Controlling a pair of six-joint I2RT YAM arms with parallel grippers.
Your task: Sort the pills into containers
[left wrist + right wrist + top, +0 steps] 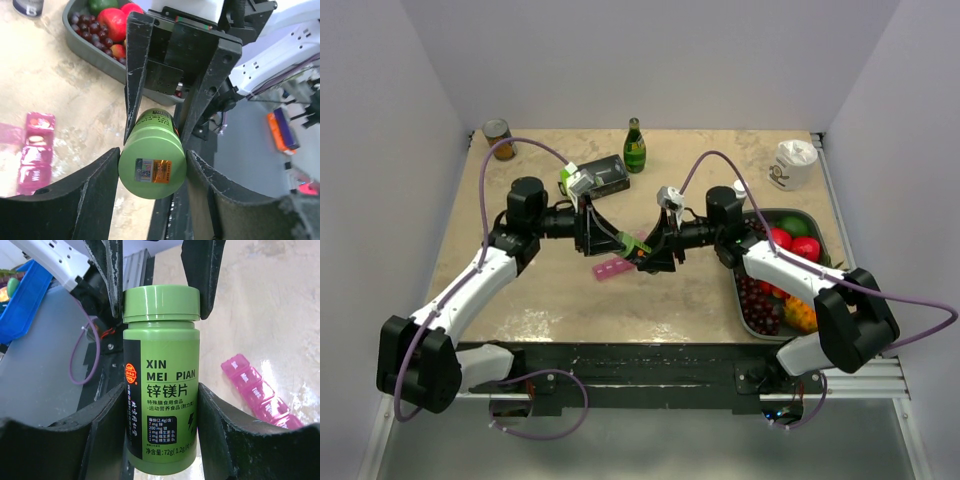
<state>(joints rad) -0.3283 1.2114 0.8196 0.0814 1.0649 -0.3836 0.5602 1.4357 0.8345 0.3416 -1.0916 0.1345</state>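
1. Above the middle of the desk, the left end effector pinches the cap end of the green bottle.
2. The right end effector clamps the bottle body; the bottle spans both end effectors.
3. The containers, one pink strip, lie flat on the desk just beneath the bottle, apart from it.

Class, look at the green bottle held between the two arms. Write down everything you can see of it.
The green bottle is a plastic-looking cylinder with a slightly wider cap, which is on. Its side reads XIN MEI PIAN above Chinese print, and a barcode sticker sits on the cap's top. It lies roughly level above the table. The left hand clamps the cap and the right hand clamps the body.
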